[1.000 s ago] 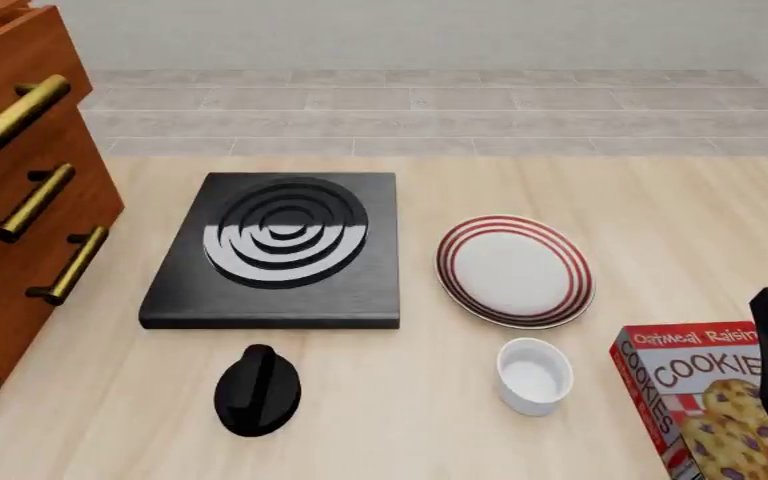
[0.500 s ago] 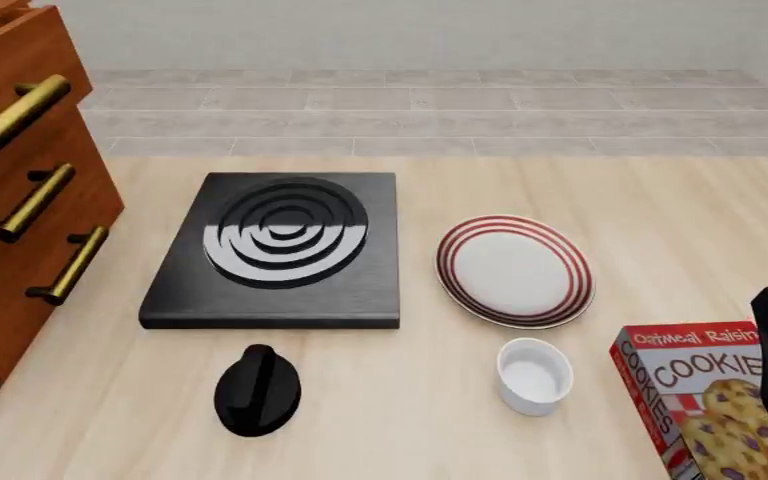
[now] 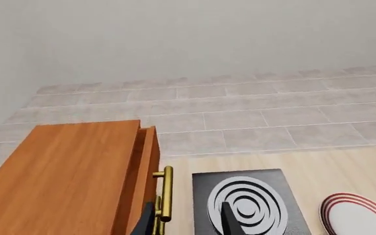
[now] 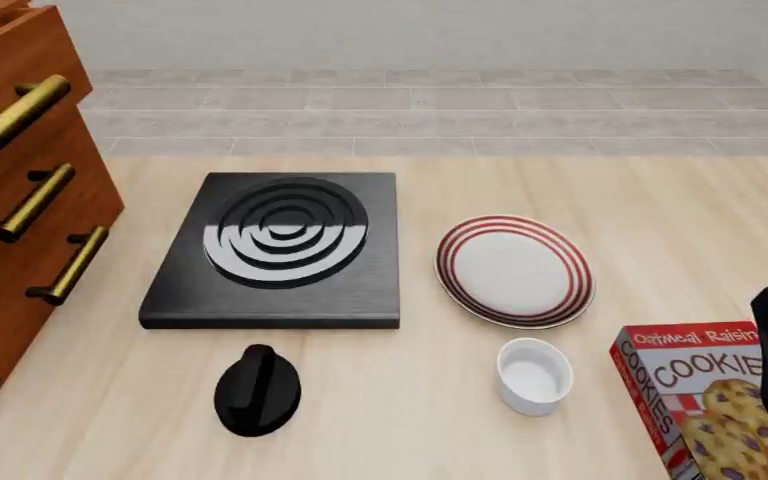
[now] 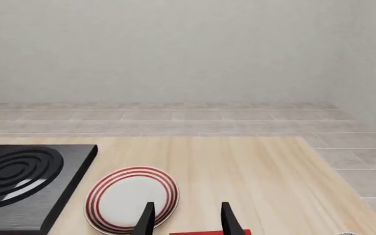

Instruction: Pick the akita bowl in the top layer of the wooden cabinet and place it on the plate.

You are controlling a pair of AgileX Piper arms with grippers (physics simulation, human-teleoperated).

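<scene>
The large reddish-brown wooden cabinet (image 4: 17, 200) stood at the table's left edge, cut off by the frame; its uppermost drawer with a brass bar handle (image 4: 13, 112) hid any bowl from view. The round white plate with red rings (image 4: 514, 270) lay bare beside the black square stove (image 4: 281, 250). The left gripper (image 3: 188, 219) and right gripper (image 5: 186, 218) both held their fingers spread, gripping nothing
</scene>
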